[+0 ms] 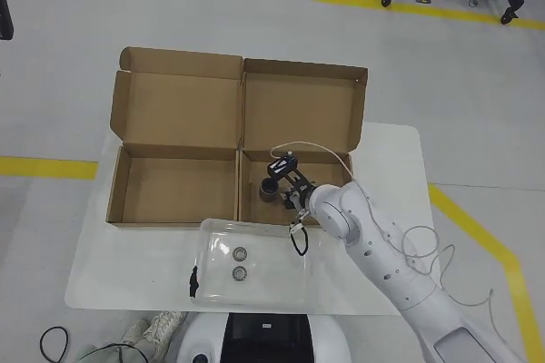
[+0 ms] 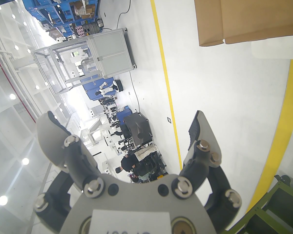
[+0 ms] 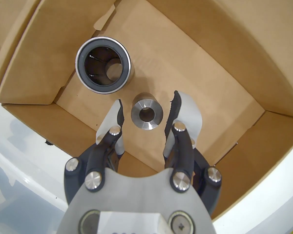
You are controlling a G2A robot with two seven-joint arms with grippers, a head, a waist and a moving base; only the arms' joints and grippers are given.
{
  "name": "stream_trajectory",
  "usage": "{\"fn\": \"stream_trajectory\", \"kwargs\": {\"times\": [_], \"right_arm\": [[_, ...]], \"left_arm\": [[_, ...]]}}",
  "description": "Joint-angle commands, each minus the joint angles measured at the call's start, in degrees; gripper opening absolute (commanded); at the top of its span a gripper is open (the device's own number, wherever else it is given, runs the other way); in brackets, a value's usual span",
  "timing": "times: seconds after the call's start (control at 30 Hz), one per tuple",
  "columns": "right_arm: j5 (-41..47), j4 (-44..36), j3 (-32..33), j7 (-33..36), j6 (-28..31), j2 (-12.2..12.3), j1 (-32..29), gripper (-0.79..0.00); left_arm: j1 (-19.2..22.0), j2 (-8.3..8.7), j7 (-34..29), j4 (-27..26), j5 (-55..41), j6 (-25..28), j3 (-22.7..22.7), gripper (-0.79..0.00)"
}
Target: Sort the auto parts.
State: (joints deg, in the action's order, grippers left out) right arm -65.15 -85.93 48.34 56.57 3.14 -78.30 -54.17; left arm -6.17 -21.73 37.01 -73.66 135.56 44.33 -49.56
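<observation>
**Right gripper open over small part in right-hand box**

R arm comes in from the table's (image 1: 391, 172) right side and hangs over the right box (image 1: 254, 168). The right gripper (image 3: 147, 99) points down into it w/ fingers spread. One finger sits either side of a short metal tube (image 3: 147, 114) that stands on end on the box floor. There's a gap btw each pad and the tube, so no grip.

Just beside it, nearer the box's corner, stands a wide metal tube (image 3: 103, 65) w/ a dark rim, also upright, apart from the short one. From above, this wide tube (image 1: 267, 191) is near the wall shared w/ the left box (image 1: 173, 189).

Both boxes sit side by side w/ lids folded back. In front of them is a clear tray (image 1: 272, 272) holding two metal rings (image 1: 240, 251), one behind the other, close but not touching.

The left gripper (image 2: 123, 115) is held up off to the side, fingers wide apart, holding nothing. A cardboard flap (image 2: 246, 8) shows past it; can't tell which box it belongs to.
</observation>
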Motion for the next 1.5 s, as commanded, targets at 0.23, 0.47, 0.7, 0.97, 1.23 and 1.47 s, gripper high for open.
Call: {"fn": "stream_trajectory", "kwargs": {"times": [0.23, 0.47, 0.7, 0.97, 1.23, 1.47], "right_arm": [[-2.84, -17.76, 4.21, -1.49, 3.08, 1.86, -8.26, -0.394], [-5.42, -28.15, 5.19, -3.16, 12.04, 3.17, -12.79, -0.305], [-0.05, -27.83, 5.64, -8.14, 26.44, 4.36, -16.03, -0.326], [-0.9, -25.46, 5.81, -19.12, 37.94, 5.91, -22.85, -0.36], [-10.1, -22.96, 2.28, -22.62, 35.06, 6.13, -24.37, -0.419], [-13.68, -20.39, 0.11, -25.57, 33.03, 6.07, -24.11, -0.477]], "left_arm": [[0.0, 0.0, 0.0, 0.0, 0.0, 0.0, 0.0, 0.0], [0.0, 0.0, 0.0, 0.0, 0.0, 0.0, 0.0, 0.0], [0.0, 0.0, 0.0, 0.0, 0.0, 0.0, 0.0, 0.0], [0.0, 0.0, 0.0, 0.0, 0.0, 0.0, 0.0, 0.0], [0.0, 0.0, 0.0, 0.0, 0.0, 0.0, 0.0, 0.0], [0.0, 0.0, 0.0, 0.0, 0.0, 0.0, 0.0, 0.0]]}}
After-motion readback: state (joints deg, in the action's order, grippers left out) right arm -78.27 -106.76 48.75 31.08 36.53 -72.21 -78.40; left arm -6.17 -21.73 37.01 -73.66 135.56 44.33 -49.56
